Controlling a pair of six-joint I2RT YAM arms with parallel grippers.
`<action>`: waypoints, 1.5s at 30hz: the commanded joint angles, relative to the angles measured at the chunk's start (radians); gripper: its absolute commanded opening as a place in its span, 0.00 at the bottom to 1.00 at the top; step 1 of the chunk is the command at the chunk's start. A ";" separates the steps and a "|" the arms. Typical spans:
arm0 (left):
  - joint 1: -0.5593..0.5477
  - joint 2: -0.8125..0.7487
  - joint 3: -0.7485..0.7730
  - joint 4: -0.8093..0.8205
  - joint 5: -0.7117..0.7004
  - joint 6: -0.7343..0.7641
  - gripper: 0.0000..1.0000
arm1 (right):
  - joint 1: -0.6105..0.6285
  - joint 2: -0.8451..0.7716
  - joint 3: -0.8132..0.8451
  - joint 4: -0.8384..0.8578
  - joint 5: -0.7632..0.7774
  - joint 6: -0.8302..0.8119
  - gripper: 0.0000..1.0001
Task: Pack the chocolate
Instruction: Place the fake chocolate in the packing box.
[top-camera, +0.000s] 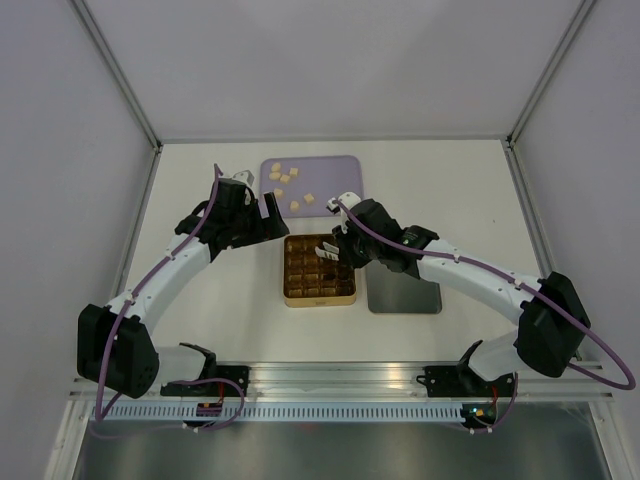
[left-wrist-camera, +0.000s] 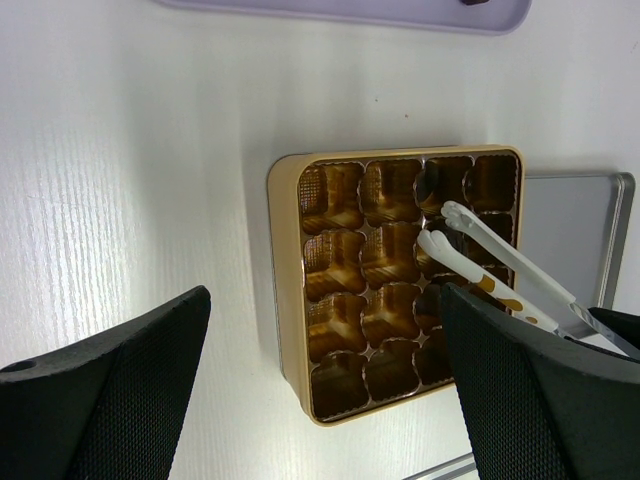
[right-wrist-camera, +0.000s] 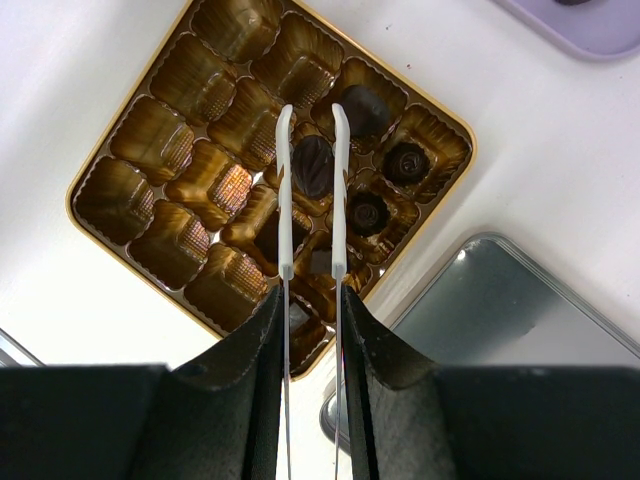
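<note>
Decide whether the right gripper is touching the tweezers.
Touching: in the right wrist view the right gripper clamps the tweezers between its fingers.

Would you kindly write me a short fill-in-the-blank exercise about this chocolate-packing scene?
1. The right gripper holds a pair of ____ over the gold tin.
2. The pale chocolate pieces lie on the ____ tray.
3. The chocolates in the tin's cells are ____ brown.
4. The jaws of the left gripper stand ____.
Missing words: tweezers; purple; dark; open.
</note>
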 joint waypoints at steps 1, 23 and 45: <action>0.006 -0.005 0.007 0.007 0.022 0.004 1.00 | 0.005 -0.040 -0.004 0.039 0.005 0.006 0.09; 0.006 -0.020 0.002 0.007 0.020 0.006 1.00 | 0.003 -0.011 -0.018 0.044 0.033 0.009 0.14; 0.004 -0.020 0.001 0.008 0.016 0.007 1.00 | 0.003 0.005 -0.015 0.042 0.030 0.013 0.32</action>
